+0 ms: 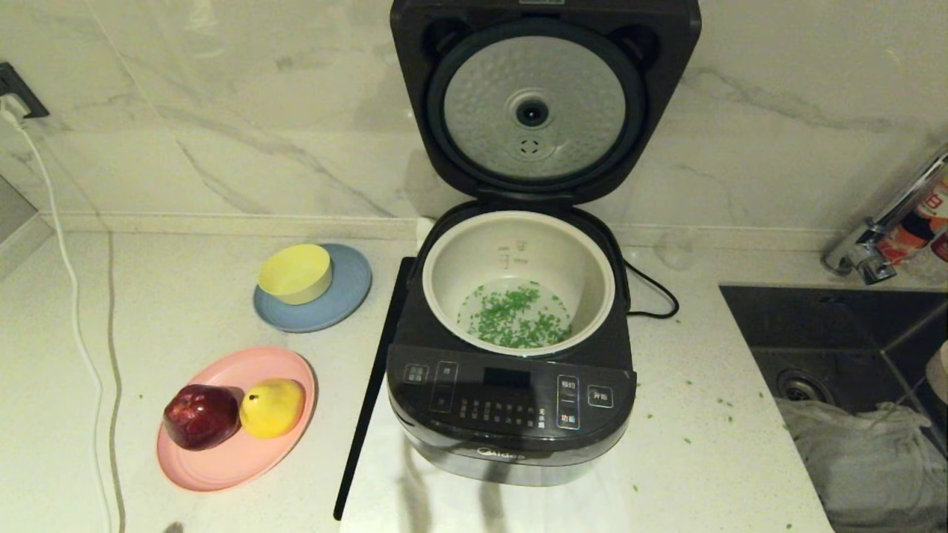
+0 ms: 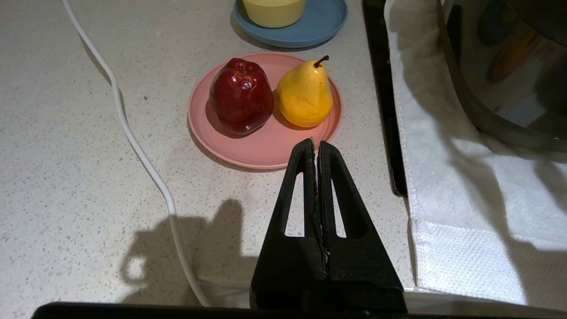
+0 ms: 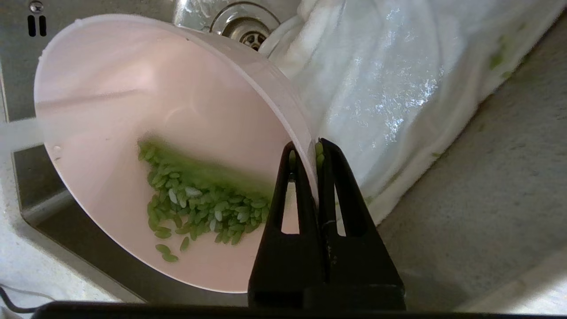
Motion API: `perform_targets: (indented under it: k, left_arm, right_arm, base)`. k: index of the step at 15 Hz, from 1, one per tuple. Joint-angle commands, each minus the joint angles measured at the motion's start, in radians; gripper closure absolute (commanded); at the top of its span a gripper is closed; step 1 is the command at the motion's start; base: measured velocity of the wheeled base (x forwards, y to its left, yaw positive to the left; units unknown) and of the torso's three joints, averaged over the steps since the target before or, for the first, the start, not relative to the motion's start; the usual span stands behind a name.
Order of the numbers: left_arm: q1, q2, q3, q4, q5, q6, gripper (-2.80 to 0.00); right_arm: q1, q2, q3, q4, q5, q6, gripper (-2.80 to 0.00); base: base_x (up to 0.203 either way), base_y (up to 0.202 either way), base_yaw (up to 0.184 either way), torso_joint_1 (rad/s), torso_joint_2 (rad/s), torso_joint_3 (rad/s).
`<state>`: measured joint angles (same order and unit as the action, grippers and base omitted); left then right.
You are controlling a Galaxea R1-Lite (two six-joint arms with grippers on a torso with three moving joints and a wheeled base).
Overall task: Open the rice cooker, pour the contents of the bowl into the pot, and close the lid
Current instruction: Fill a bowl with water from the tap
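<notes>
right jaws [image 3: 304, 153] pinch bowl [image 3: 133, 110] rim | bowl tilted over sink [image 3: 26, 177]

— Is the pot [image 1: 518, 255] mouth being blocked from above?
— No; it is being left open, with the lid [image 1: 544, 96] being held upright behind it.
— And the left flank?
— It is being crowded by the yellow bowl [image 1: 295, 273] and pink plate [image 1: 222, 459]; bare counter [image 1: 703, 414] is being left on the right, before the sink [image 1: 837, 348].

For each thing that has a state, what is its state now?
lid: open, upright.
pot: in the rice cooker, green bits on its bottom.
bowl: tilted over the sink, green bits inside.
right tool: shut on the bowl's rim.
left tool: shut, empty.
</notes>
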<state>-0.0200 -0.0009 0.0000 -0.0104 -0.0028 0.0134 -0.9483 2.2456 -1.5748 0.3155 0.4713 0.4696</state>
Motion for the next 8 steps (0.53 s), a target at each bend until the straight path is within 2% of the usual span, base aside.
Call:
perform_targets:
  k: [1,8]
  left_arm:
    - [0.0,-0.001,0.008,0.0,0.0,0.0,0.0]
    - [0.0,-0.001,0.008,0.0,0.0,0.002,0.0]
  right_arm:
    - [0.008,0.02,-0.02,0.0,0.003,0.006,0.0]
    - [0.017,0.056,-0.095,0.004,-0.002,0.053,0.0]
  base:
    - [0.0,0.0,0.0,0.0,0.0,0.0]
    - [0.0,0.0,0.0,0.0,0.0,0.0]
